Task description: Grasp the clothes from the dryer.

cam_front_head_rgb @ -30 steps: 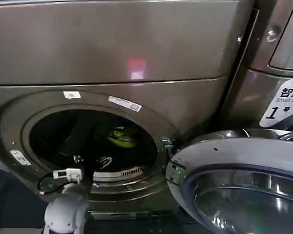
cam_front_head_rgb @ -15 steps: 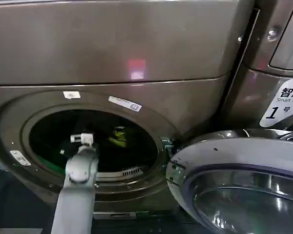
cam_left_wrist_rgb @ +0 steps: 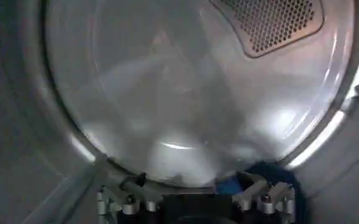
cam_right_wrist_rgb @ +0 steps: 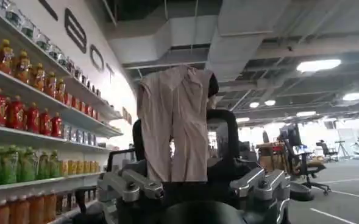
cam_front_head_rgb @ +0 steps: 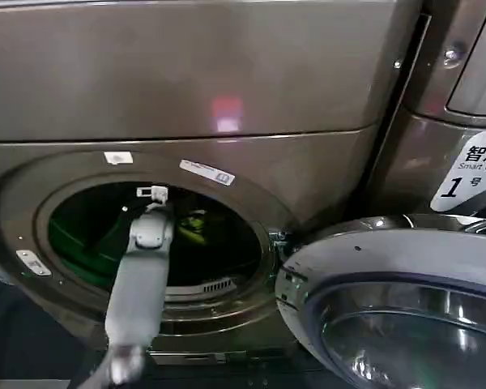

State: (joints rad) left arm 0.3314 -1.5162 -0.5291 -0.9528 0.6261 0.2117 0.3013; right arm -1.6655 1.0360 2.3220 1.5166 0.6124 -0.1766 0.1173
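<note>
The dryer point(cam_front_head_rgb: 186, 89) is the bronze-grey front-loader, its round porthole point(cam_front_head_rgb: 32, 235) uncovered. Deep in the dark drum lies the yellow-green piece of the clothes point(cam_front_head_rgb: 196, 225). My left arm point(cam_front_head_rgb: 139, 267) reaches up through the porthole, its wrist just left of that garment. In the left wrist view my left gripper point(cam_left_wrist_rgb: 194, 182) is open inside the shiny drum point(cam_left_wrist_rgb: 167, 91), nothing between its fingers; a dark blue garment point(cam_left_wrist_rgb: 252, 176) lies beside one finger. My right gripper point(cam_right_wrist_rgb: 185, 152) is parked, open and pointing up into the room, with a beige cloth point(cam_right_wrist_rgb: 174, 122) showing between its fingers.
The silver-rimmed glass door point(cam_front_head_rgb: 389, 275) stands swung out low on the right. A white "1" sticker point(cam_front_head_rgb: 468, 172) sits on the panel above it. A perforated vent plate point(cam_left_wrist_rgb: 270, 24) is on the drum's back wall. Shelves of bottles point(cam_right_wrist_rgb: 21, 115) line the room.
My left arm has risen from below the porthole's lower rim and pushed up and deeper into the drum, nearer the yellow-green garment. A green glow now shows inside the drum.
</note>
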